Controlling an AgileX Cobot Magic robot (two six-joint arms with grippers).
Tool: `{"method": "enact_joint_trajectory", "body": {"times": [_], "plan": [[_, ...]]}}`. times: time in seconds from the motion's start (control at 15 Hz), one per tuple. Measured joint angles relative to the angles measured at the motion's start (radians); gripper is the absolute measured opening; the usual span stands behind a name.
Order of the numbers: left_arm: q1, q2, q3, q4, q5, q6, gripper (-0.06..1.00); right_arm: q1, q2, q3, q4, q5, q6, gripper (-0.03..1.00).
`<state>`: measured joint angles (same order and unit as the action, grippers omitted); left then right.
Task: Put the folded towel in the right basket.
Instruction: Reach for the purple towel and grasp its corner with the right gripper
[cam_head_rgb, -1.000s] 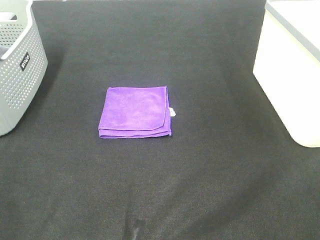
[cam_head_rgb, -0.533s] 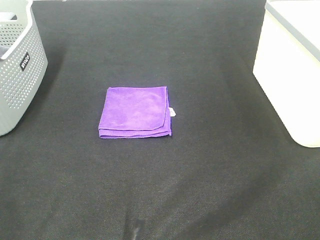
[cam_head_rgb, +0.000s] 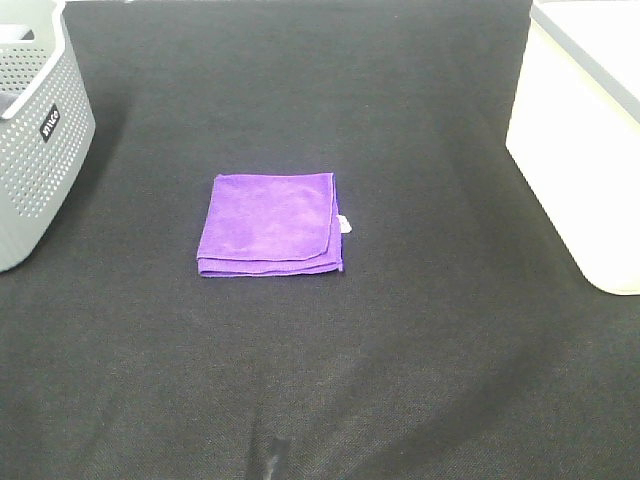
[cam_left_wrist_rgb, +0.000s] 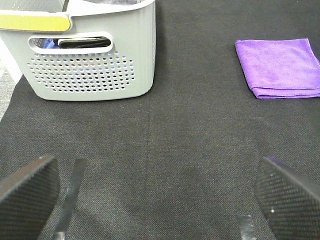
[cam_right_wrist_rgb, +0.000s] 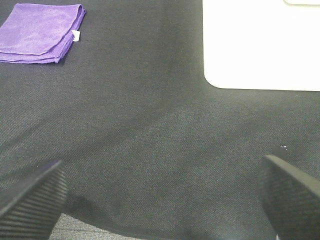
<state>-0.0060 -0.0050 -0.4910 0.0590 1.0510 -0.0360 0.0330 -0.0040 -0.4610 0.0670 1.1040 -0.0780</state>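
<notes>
The folded purple towel (cam_head_rgb: 270, 224) lies flat on the black table cloth near the middle, with a small white tag at its right edge. It also shows in the left wrist view (cam_left_wrist_rgb: 280, 67) and the right wrist view (cam_right_wrist_rgb: 41, 33). The white right basket (cam_head_rgb: 585, 130) stands at the right edge; its wall shows in the right wrist view (cam_right_wrist_rgb: 260, 45). Neither arm shows in the exterior high view. My left gripper (cam_left_wrist_rgb: 160, 192) is open and empty, well short of the towel. My right gripper (cam_right_wrist_rgb: 162, 197) is open and empty, apart from towel and basket.
A grey perforated basket (cam_head_rgb: 35, 130) stands at the left edge and shows in the left wrist view (cam_left_wrist_rgb: 90, 55) with dark items inside. Black cloth (cam_head_rgb: 320, 380) covers the table. Its front edge shows in the right wrist view (cam_right_wrist_rgb: 95, 231).
</notes>
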Motion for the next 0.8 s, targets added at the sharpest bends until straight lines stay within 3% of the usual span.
{"method": "enact_joint_trajectory", "body": {"times": [0.4,0.53,0.8], "plan": [[0.0,0.0,0.0,0.0,0.0,0.0,0.99,0.0,0.0,0.0,-0.009,0.0,-0.006,0.98],[0.0,0.0,0.0,0.0,0.0,0.0,0.99,0.0,0.029,-0.017,-0.008,-0.003,-0.055,0.98],[0.0,0.0,0.0,0.0,0.0,0.0,0.99,0.0,0.532,-0.334,0.057,0.109,-0.08,0.98]]}}
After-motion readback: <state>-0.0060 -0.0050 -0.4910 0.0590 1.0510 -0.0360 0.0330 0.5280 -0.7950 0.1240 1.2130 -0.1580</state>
